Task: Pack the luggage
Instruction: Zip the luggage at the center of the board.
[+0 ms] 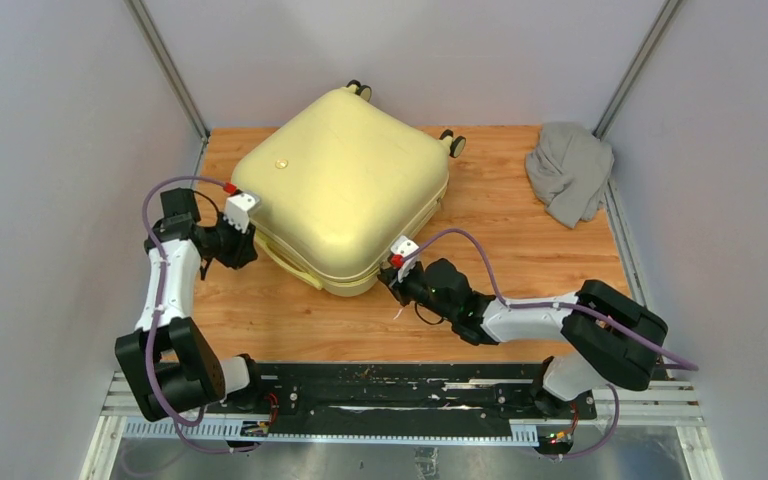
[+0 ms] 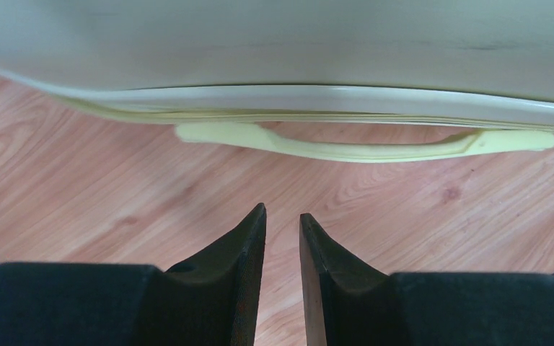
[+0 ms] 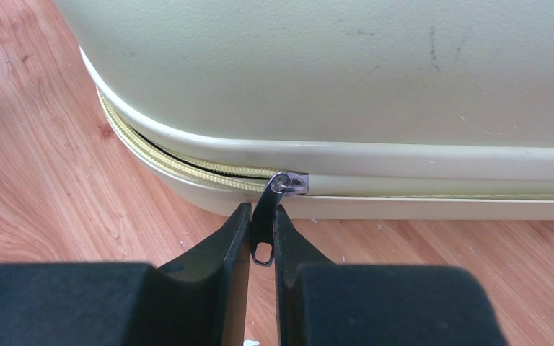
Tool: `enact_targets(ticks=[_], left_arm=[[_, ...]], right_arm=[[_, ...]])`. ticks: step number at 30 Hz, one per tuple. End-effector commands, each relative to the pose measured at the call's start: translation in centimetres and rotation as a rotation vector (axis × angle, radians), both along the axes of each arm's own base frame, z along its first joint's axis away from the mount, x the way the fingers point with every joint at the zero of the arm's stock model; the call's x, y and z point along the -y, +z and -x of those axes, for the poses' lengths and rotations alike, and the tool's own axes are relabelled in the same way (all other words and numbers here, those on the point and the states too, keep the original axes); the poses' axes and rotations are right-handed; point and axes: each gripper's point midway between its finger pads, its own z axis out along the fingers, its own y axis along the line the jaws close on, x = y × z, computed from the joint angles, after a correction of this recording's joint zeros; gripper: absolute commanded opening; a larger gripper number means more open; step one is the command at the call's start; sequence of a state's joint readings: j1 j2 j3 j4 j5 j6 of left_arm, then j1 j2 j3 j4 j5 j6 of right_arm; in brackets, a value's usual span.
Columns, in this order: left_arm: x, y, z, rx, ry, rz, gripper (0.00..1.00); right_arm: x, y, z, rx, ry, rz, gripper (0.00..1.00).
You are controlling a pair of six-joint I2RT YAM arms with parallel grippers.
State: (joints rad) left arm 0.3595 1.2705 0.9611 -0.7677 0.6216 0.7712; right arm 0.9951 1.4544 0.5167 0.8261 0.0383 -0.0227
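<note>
Luggage (image 1: 340,200), lid down, lies flat on the table (image 1: 520,260), directly ahead of both tools. My right tool (image 3: 262,215), at its near corner, pinches the zipper pull (image 3: 268,202). My left tool (image 2: 282,214), narrowly parted and empty, faces the side handle (image 2: 361,148) without touching it.

Grey cloth garment (image 1: 568,180) lay crumpled at 2 o'clock on the wooden tabletop (image 1: 530,255), close to its right edge. Pale grey walls (image 1: 40,150) enclosed three sides. Metal posts (image 1: 165,65) rose from the 11 and 1 o'clock corners.
</note>
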Motion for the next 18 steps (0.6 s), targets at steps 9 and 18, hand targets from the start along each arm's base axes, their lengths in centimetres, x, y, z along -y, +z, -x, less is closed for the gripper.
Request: enact_targets(ticks=[9,18], left_arm=[[2.9,-4.2,2.0,0.010,-0.099,-0.038,0.26],[5.9,-6.0,3.0,0.010,-0.189,-0.049,0.22]], right_arm=[[-1.4,1.1,2.1,-0.004,0.041,-0.016,0.00],[-6.7,2.1,7.1,-0.076,0.253,-0.064,0.00]])
